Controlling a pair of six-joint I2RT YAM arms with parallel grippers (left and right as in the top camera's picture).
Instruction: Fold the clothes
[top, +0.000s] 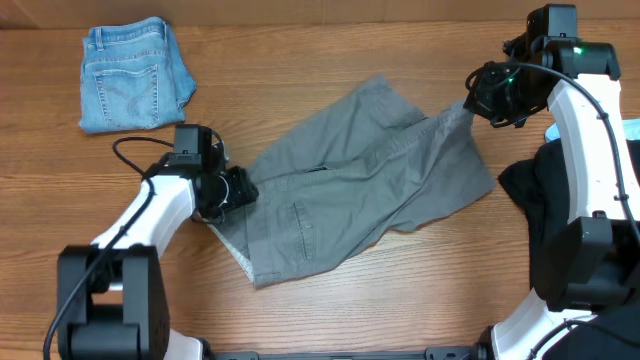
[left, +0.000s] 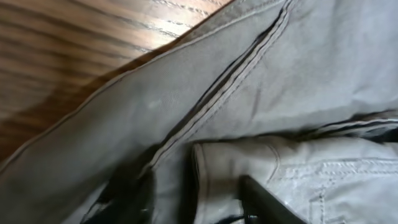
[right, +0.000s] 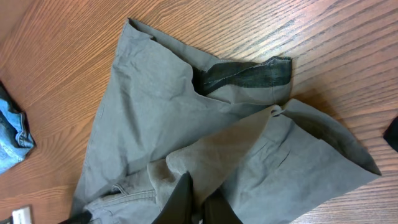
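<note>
Wooden table (top: 350, 50): grey shorts (top: 360, 180) held by right gripper, left gripper (top: 240, 188) closing on them

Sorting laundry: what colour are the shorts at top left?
Denim shorts: light blue, best overhead.

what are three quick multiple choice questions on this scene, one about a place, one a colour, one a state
1. Where in the overhead view do the blue denim shorts lie?
A top left
B centre
C bottom right

2. What colour are the shorts in the middle of the overhead view?
A red
B grey
C white

3. In what state are those grey shorts?
A neatly folded
B rolled into a ball
C spread out and rumpled

Answers:
1 A, the blue denim shorts sit folded at the top left, apart from the rest.
2 B, the cloth reads grey in all three views.
3 C, the grey shorts lie open and creased, with the right gripper pinching one part.
</note>
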